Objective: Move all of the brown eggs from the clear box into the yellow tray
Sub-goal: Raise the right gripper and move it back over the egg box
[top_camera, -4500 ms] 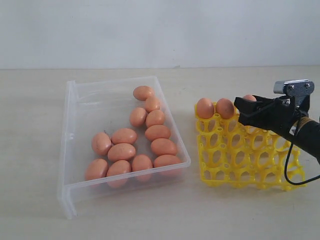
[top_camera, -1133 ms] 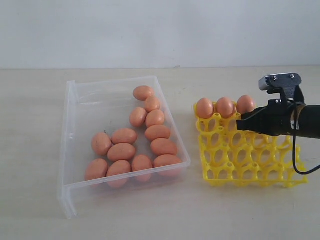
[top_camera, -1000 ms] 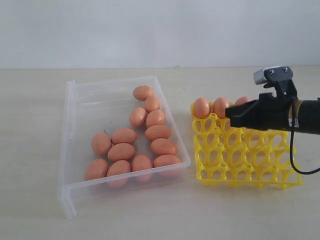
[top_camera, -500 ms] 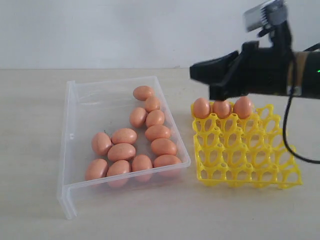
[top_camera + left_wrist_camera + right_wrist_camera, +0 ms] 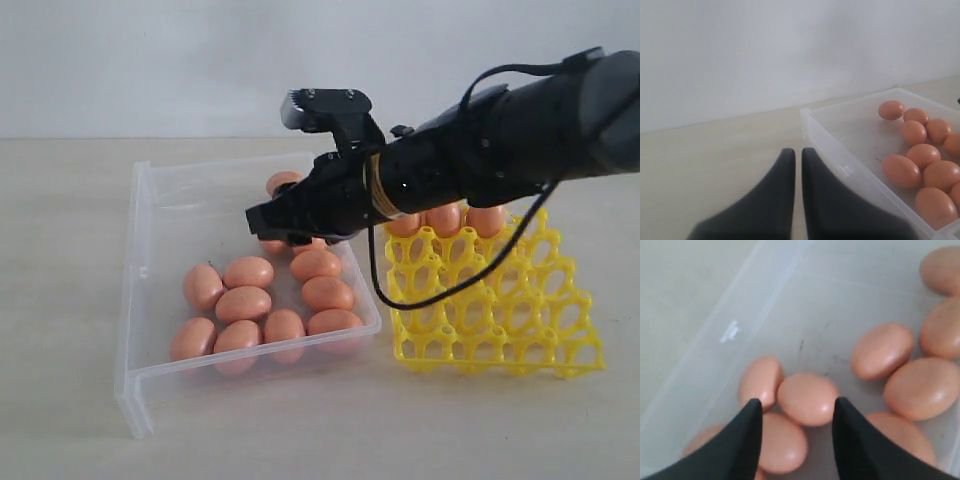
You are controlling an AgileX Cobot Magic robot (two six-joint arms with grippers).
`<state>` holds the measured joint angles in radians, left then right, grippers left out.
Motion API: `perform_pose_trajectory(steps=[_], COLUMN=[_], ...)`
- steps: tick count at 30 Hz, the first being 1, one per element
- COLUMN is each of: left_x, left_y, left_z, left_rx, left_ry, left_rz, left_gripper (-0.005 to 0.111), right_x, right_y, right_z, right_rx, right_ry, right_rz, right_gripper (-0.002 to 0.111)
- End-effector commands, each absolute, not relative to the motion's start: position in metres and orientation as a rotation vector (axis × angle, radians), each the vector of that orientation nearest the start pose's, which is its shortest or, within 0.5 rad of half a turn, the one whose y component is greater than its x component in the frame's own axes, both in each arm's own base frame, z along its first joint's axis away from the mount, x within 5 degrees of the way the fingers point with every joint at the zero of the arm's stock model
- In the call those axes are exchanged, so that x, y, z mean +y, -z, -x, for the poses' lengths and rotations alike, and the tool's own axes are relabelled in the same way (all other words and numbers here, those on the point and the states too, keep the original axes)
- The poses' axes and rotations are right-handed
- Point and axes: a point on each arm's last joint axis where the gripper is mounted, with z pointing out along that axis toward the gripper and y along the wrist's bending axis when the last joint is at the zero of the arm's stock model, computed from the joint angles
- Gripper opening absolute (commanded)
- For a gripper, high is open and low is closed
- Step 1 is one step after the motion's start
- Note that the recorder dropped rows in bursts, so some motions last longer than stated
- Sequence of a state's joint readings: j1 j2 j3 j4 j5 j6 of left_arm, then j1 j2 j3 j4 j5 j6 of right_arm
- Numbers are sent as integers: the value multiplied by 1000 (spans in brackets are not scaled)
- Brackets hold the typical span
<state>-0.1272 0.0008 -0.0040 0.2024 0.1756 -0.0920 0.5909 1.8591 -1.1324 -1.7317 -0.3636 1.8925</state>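
Note:
Several brown eggs lie in the clear box on the left of the exterior view. The yellow tray stands to its right, with three eggs in its back row, partly hidden by my right arm. My right gripper reaches across and hangs over the box, open and holding nothing. In the right wrist view its gripper frames one egg lying below in the box. My left gripper is shut and empty, over bare table beside the box wall.
The pale table surrounds box and tray, with a white wall behind. A black cable droops from my right arm over the tray's cups. The box's near wall stands toward the table's front edge.
My right arm has lifted off the tray's back row, swung left over the clear box and begun closing its jaws. The left gripper's change cannot be judged.

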Motion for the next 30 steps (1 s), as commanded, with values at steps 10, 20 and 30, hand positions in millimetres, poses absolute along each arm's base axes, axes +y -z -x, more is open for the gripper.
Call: perform_pose_trajectory(steps=[10,20,30], left_x=[-4,-4,-4], left_y=[-198,-198,-198], left_z=[-56,-56,-56], left_rx=[1644,1644,1644], left_ry=[-3,-3,-3], left_rz=[-166,-166,-166], left_gripper=[4,4,4], right_x=[257,241,240], right_y=[-210,-274,-252], right_z=[-344,-361,-343], right_rx=[1508,1477,2706], right_ry=[564,1326,-15], right_rz=[1481,1096,943], right_gripper=[0,0,0])
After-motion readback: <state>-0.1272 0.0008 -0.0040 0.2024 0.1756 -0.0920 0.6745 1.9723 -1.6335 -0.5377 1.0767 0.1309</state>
